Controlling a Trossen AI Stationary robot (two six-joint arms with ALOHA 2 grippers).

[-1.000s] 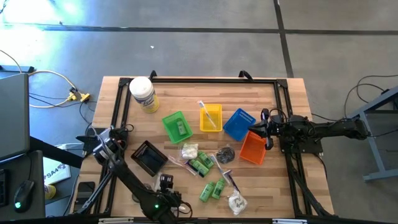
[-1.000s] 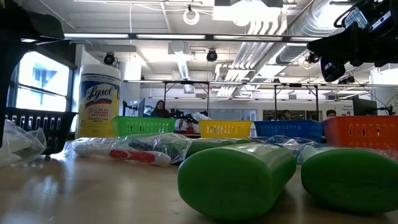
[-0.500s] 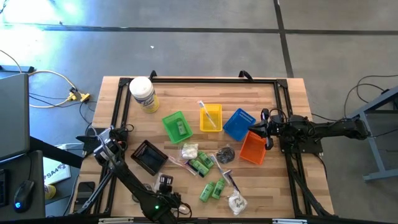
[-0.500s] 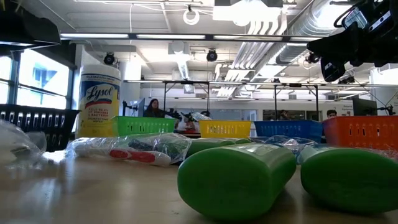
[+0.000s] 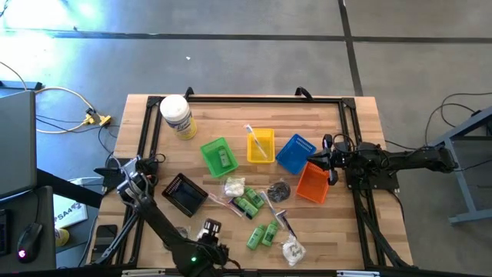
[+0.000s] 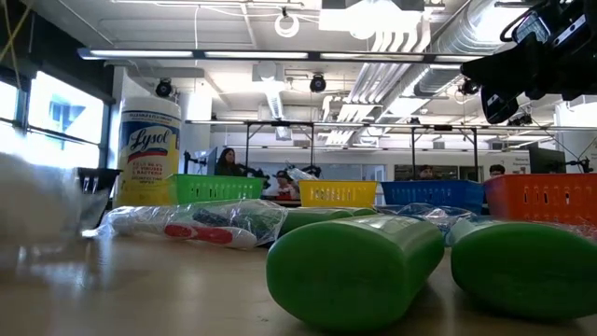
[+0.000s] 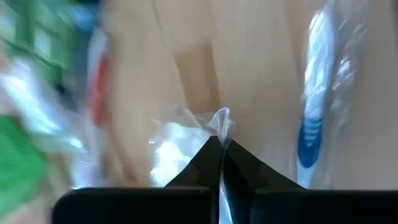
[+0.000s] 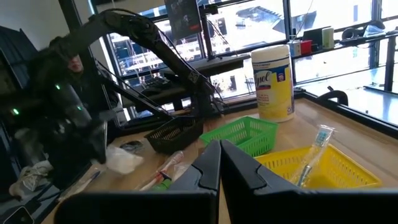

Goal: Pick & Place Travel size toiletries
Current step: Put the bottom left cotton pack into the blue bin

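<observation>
A clear-wrapped white packet [image 7: 186,134] is pinched in the closed left gripper [image 7: 221,146] at the table's [image 5: 338,154] seven o'clock edge: the pick step. Next, I judge, comes carrying it to a tray. The right gripper [image 8: 219,149] waits shut at three o'clock.

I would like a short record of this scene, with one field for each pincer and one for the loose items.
left pincer: shut on a clear crinkled plastic packet
right pincer: shut, empty, beside the orange plastic tray
small green tubes: lying on the wood between the black mesh tray and the orange plastic tray
</observation>
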